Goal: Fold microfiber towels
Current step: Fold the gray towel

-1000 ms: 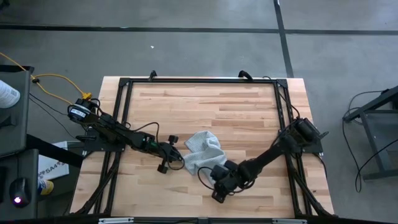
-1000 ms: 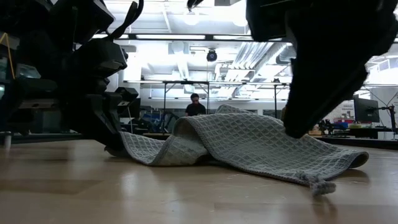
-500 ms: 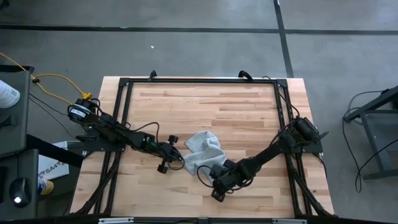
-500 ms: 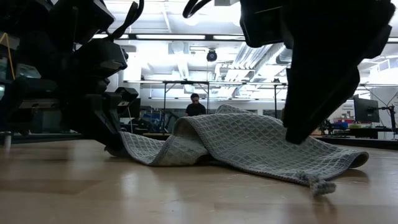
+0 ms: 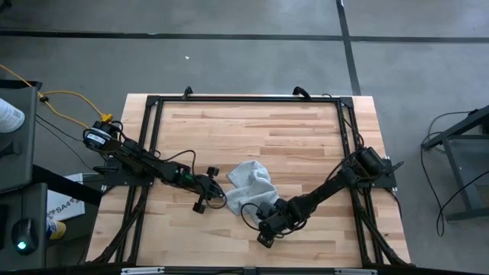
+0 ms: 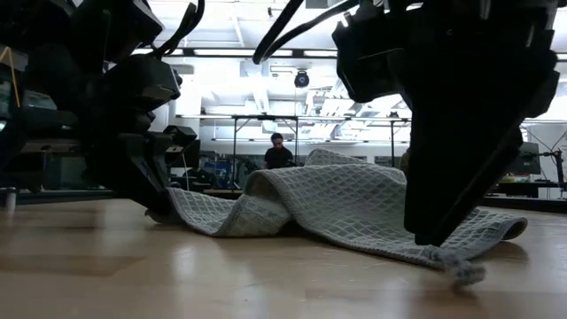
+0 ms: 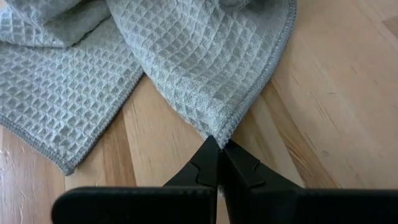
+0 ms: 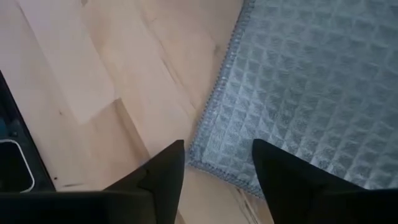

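The light grey microfiber towel point(image 5: 248, 187) lies rumpled near the table's middle, humped up in folds point(image 6: 354, 204) and resting on the wood along its edges. My left gripper point(image 5: 221, 194) is at the towel's left side, low on the table, shut on a corner. My right gripper point(image 5: 260, 219) stands open at the towel's near side. In the right wrist view, its two fingers point(image 8: 163, 171) stand on either side of a hemmed corner point(image 8: 208, 158). Whether they touch it, I cannot tell. My left gripper pinches a hemmed corner of the towel point(image 7: 214, 132) between the free ends of its two shut fingers. It comes from the table's left, low over the wood. The corner stays down at the tabletop, and the cloth beyond it lies slack.
A black metal frame point(image 5: 244, 99) runs around the wooden tabletop point(image 5: 252, 130), with bare wood on the far half and along the near edge. Beyond the table, the low view shows a workshop with a person point(image 6: 278, 151) far off.
My right gripper has come down toward the towel's near corner. Its dark fingers now reach almost to the tabletop in the low view. The towel and my left gripper have stayed in place.
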`<state>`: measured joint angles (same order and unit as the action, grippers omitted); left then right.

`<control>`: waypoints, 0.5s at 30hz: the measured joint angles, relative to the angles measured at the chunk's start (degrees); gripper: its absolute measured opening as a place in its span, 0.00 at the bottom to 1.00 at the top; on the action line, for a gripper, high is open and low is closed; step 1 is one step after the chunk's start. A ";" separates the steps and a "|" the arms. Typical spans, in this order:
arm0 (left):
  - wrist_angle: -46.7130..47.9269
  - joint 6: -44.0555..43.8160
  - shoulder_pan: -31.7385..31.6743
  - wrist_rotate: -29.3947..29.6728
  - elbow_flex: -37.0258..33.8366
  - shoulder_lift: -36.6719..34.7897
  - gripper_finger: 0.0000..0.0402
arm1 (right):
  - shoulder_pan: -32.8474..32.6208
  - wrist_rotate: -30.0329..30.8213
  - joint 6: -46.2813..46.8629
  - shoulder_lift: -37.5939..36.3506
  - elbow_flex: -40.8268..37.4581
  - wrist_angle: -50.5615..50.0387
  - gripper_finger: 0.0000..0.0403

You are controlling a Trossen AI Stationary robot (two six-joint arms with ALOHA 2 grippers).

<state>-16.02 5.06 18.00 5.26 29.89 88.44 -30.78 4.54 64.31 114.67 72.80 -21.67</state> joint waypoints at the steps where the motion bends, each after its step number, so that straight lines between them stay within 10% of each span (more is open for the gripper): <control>1: -0.08 -0.01 0.00 0.00 0.00 0.00 0.00 | -0.03 0.04 0.32 0.00 -0.01 0.06 0.45; 15: 0.12 -0.83 0.00 0.00 -0.02 0.00 0.00 | -0.31 -0.24 0.40 1.60 0.07 0.77 0.32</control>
<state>-15.90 4.23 18.00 5.26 29.87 88.44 -31.09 4.30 64.71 116.27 72.87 -20.90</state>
